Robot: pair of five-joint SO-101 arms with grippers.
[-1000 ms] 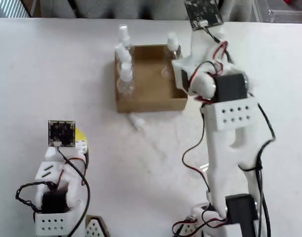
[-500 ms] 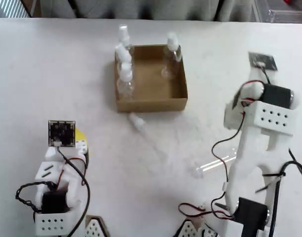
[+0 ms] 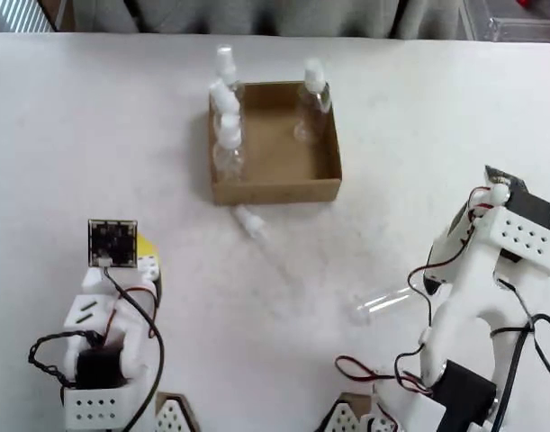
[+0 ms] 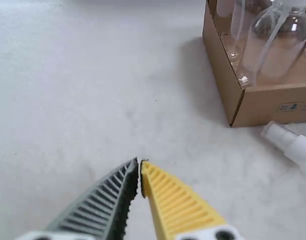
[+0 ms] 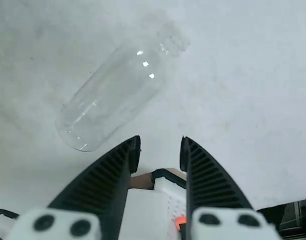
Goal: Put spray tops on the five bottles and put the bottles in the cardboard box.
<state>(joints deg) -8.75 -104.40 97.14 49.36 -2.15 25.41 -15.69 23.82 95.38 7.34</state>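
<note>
The right gripper (image 5: 159,142) is open, jaws parted with nothing between them. It sits low over the table (image 3: 94,135), near an uncapped bottle (image 5: 117,90) lying on its side. The left gripper (image 4: 139,162) is closed, tips touching and empty, well apart from the cardboard box (image 3: 275,191). Four capped bottles (image 3: 228,148) stand in the box: three along one wall, one at the opposite wall. A loose spray top (image 3: 249,220) lies on the table just beside the box.
</note>
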